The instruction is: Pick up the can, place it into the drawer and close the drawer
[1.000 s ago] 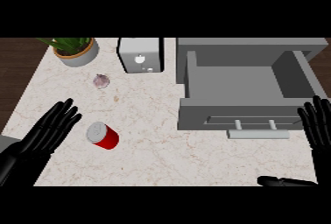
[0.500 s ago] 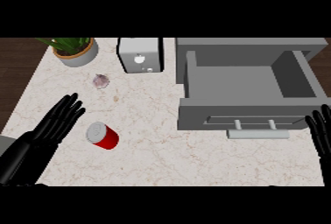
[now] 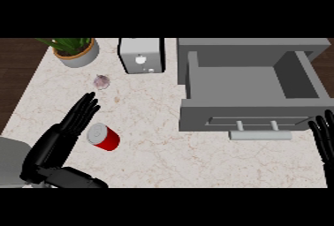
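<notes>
Marble counter point(image 3: 169, 152), can point(image 3: 105, 137) standing upright, top facing up

Looking steeply down from head height onto the counter point(image 3: 163, 145), facing forward, far edge up top. Sitting fairly close: takes in most of the counter, catches left hand point(image 3: 62, 137) and right hand point(image 3: 323, 139) at the lower edge.

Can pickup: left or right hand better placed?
Left. The left hand lies open right beside the red can; the right hand sits at the right edge, beyond the open drawer.
</notes>
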